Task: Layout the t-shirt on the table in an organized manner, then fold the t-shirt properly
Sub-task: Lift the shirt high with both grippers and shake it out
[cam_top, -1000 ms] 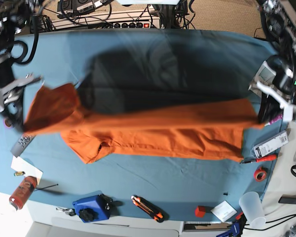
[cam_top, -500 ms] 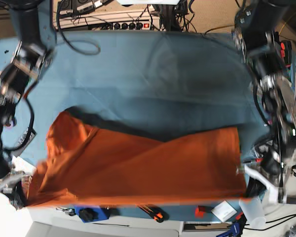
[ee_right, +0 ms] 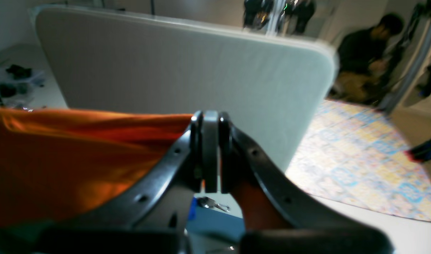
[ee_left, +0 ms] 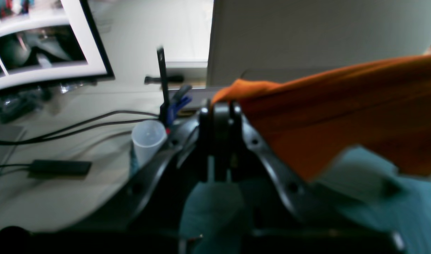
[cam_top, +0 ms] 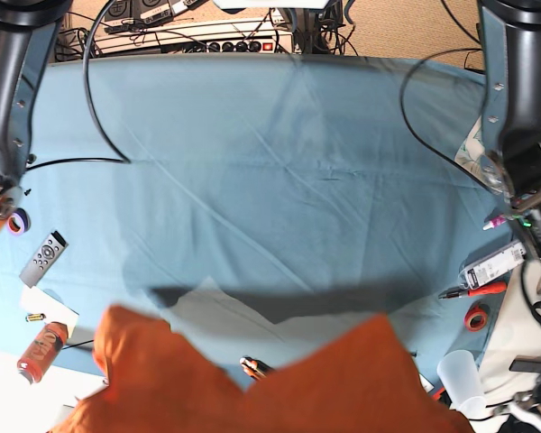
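- The t-shirt (cam_top: 279, 388) hangs in the air at the near edge of the desk (cam_top: 270, 180), filling the bottom of the base view and throwing a shadow on the blue-teal cloth beneath it.
- The left end effector (ee_left: 219, 109) is pinched closed on one orange corner; in its wrist view the cloth runs off to the right of the jaws.
- The right end effector (ee_right: 210, 120) is likewise clamped on the cloth, which stretches off to the left in its own view.
- So the shirt's long axis runs between the two arms, across the desk's width, each arm holding one end; neither is nearer than the other.
- The bare desk lies beyond the shirt, away from the near edge; laying it out would likely mean carrying it that way and lowering it.
- A translucent cup (cam_top: 460, 379) stands near the left arm's corner.
- No readable writing; small items are too blurred.
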You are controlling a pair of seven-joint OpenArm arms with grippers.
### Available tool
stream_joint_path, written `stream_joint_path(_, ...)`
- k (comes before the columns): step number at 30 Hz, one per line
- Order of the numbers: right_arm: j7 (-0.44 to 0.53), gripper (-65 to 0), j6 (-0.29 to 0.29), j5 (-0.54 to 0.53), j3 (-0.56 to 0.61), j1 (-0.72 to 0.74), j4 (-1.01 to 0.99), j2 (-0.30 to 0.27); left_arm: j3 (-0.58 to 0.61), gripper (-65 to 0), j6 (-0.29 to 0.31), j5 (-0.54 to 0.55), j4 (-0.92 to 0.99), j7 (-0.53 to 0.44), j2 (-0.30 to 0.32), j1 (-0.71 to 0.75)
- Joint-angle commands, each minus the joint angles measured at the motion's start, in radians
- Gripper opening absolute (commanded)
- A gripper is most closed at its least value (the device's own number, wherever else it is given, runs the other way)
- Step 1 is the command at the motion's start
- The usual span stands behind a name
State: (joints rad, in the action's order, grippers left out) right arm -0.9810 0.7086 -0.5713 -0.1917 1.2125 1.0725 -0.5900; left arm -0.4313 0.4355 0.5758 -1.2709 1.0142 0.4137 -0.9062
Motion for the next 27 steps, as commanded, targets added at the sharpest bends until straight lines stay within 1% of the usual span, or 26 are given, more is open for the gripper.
stream_joint_path(1,-0.005,-65.0,-0.010,-0.024,0.002,0.028,0.012,-0.021,-0.003,-65.0,0.006,0.024,-0.003,0.010,0.027,-0.026)
stream_joint_path(3,-0.079,-65.0,-0.010,-0.087,-0.002,0.017,0.012,-0.035,-0.003,-65.0,0.034,0.075,0.003,0.052,0.045,-0.008)
stream_joint_path(5,-0.156,-65.0,-0.010,-0.150,-0.011,0.003,0.012,-0.037,-0.003,-65.0,0.036,0.108,0.004,0.060,0.054,0.021)
stream_joint_path(7,-0.247,-65.0,-0.010,-0.214,-0.024,-0.009,0.013,-0.037,-0.003,-65.0,0.034,0.138,0.004,0.088,0.056,0.049)
stream_joint_path(10,-0.413,-65.0,-0.010,-0.319,-0.046,-0.034,0.015,-0.036,-0.003,-65.0,0.038,0.177,0.004,0.144,0.058,0.091)
stream_joint_path(13,-0.415,-65.0,-0.010,-0.395,-0.048,-0.085,0.015,-0.037,-0.003,-65.0,0.042,0.219,0.004,0.201,0.070,0.140)
stream_joint_path(15,-0.415,-65.0,-0.010,-0.407,-0.048,-0.137,0.015,-0.037,-0.004,-65.0,0.058,0.261,0.003,0.226,0.081,0.178)
stream_joint_path(19,-0.415,-65.0,-0.010,-0.443,-0.049,-0.261,0.050,-0.037,-0.004,-65.0,0.060,0.328,0.001,0.250,0.097,0.257)
stream_joint_path(23,-0.415,-65.0,-0.010,-0.456,-0.072,-0.411,0.171,-0.034,-0.005,-65.0,0.059,0.345,-0.021,0.267,0.099,0.337)
stream_joint_path(27,-0.415,-65.0,-0.010,-0.456,-0.143,-0.577,0.328,-0.021,-0.006,-65.0,0.052,0.345,-0.063,0.284,0.099,0.433)
